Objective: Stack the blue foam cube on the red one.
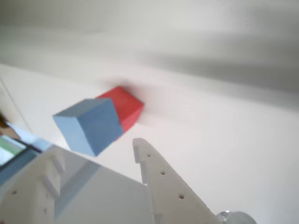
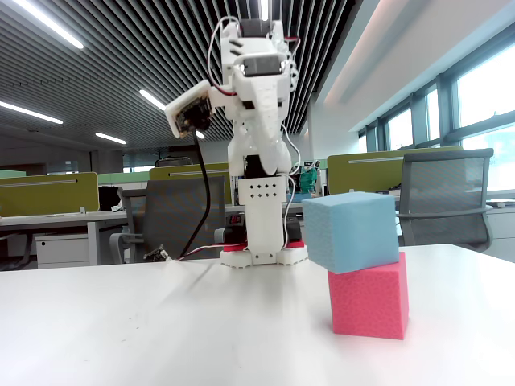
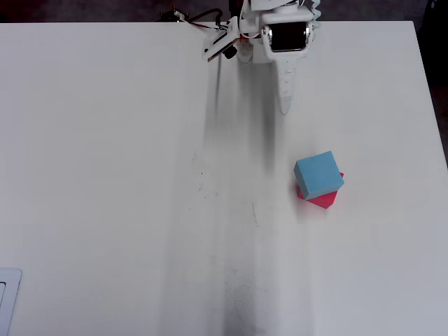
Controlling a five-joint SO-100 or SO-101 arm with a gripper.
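Observation:
The blue foam cube (image 2: 352, 232) rests on the red one (image 2: 369, 303), turned a little and overhanging it to the left in the fixed view. The overhead view shows the blue cube (image 3: 318, 174) covering most of the red cube (image 3: 324, 201). In the wrist view the blue cube (image 1: 89, 125) stands in front of the red cube (image 1: 127, 106), well beyond my fingertips. My gripper (image 1: 96, 149) is drawn back by the arm's base (image 3: 285, 105), hangs downward (image 2: 265, 249) and holds nothing. Its fingertips stand apart in the wrist view.
The white table (image 3: 126, 175) stretches wide to the left of the stack in the overhead view. The arm's base and cables (image 3: 210, 21) sit at the table's far edge. Office chairs and desks (image 2: 442, 193) stand behind the table.

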